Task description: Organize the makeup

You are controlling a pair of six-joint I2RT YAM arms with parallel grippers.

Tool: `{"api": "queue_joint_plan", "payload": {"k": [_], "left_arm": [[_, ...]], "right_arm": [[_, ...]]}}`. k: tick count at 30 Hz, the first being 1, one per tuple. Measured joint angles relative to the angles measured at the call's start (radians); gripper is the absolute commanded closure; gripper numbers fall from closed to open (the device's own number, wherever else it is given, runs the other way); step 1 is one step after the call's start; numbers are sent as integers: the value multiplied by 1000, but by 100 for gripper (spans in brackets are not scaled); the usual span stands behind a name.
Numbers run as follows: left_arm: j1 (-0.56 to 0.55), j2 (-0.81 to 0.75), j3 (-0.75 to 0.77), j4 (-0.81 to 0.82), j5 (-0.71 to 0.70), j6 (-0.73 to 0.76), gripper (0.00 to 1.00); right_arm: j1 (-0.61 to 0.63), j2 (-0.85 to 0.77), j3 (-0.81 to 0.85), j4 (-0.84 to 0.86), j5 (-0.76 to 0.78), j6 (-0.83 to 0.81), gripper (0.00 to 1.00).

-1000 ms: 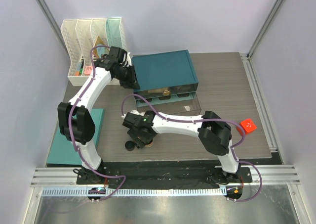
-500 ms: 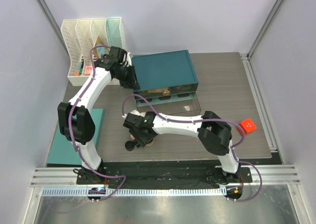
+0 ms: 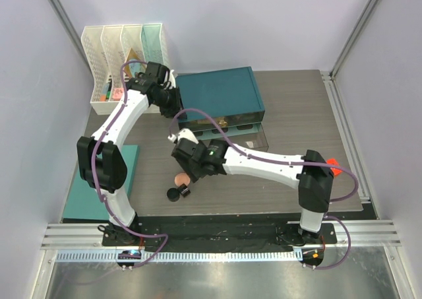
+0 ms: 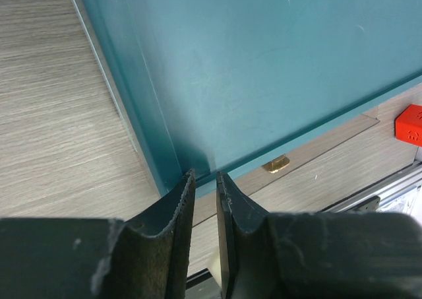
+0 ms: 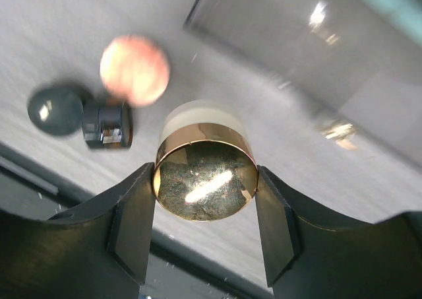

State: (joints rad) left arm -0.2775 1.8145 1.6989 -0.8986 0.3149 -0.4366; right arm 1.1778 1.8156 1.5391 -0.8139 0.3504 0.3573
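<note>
On the grey wood-grain worktop, the right hand clamps a gold-rimmed jar, lifted by its opposite sides. The teal organiser lies beyond, toward the far edge. The left hand is narrowly parted at its corner, grip unclear.

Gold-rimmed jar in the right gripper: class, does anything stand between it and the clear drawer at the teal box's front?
Nothing visible does. Only bare table shows between the gold-rimmed jar, clamped in the right gripper, and the clear drawer. The pink compact and black jar lie on its other side.
</note>
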Motion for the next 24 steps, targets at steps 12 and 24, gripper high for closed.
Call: {"api": "queue_joint_plan", "payload": {"k": [12,24], "left_arm": [[-2,7,13,-12,-5,1,77],[-3,16,27,-27,-7,8,77]], "right_arm": [[-253,-7,75,23,37,-11,99],[-303,177,130,-7,-9,2,66]]}}
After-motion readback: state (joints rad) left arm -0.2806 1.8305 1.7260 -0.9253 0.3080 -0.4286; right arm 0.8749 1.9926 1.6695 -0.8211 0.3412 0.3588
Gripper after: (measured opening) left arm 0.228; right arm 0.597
